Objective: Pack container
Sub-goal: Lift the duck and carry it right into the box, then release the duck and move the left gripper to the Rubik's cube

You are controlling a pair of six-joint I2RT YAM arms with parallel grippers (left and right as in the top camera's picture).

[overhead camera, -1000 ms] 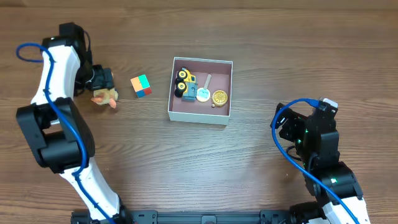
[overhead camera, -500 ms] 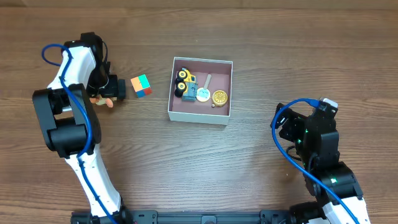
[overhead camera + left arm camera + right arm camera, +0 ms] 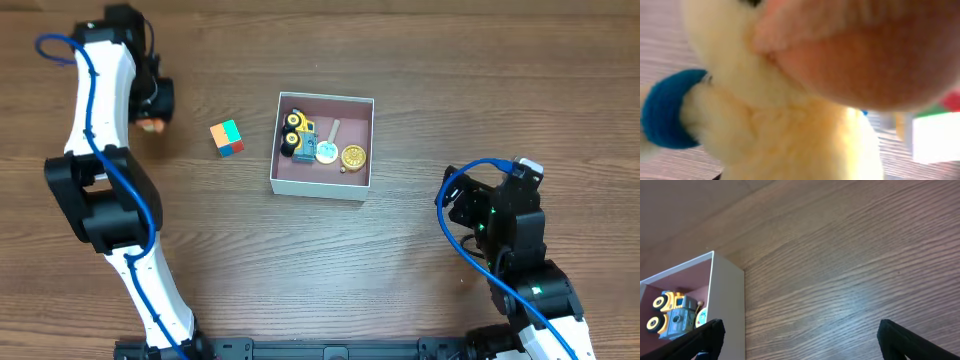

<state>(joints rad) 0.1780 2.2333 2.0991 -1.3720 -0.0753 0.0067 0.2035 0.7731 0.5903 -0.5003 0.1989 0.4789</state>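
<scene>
Nearest, the right gripper (image 3: 800, 336) is released, its fingers wide apart. The container (image 3: 320, 187) sits in the middle of the table with small toys inside. Near it lies a coloured cube (image 3: 227, 138). Farthest, the left gripper (image 3: 153, 100) grasps a yellow plush toy (image 3: 790, 125).

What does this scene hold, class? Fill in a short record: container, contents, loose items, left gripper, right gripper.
container: white box with a pink inside, open, mid-table
contents: yellow toy truck, white-and-blue disc, gold disc, pale stick
loose items: multicoloured cube, beside the container on the left gripper's side
left gripper: far left, appears closed on a yellow plush toy
right gripper: open, empty, above the table
</scene>
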